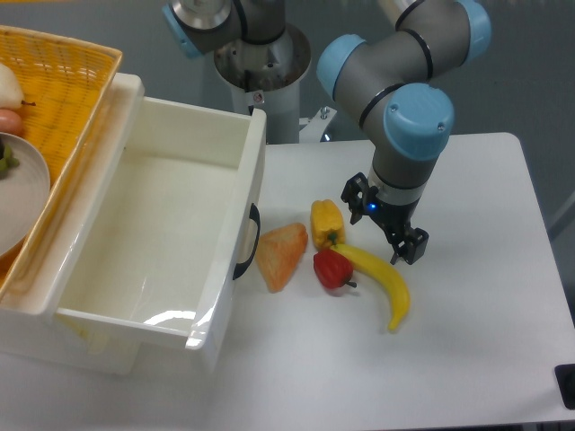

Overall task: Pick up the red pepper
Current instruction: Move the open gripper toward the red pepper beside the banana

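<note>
A red pepper [332, 268] lies on the white counter [467, 296], touching a banana [382, 281] and near a yellow pepper [327, 221]. The gripper [384, 221] hovers above them, jaws spread wide, holding nothing.

Grey arm [395, 67], light-blue joint caps, black claw [384, 220], possibly blue light.

Glossy red pepper [332, 268], yellow banana [382, 282]
</note>
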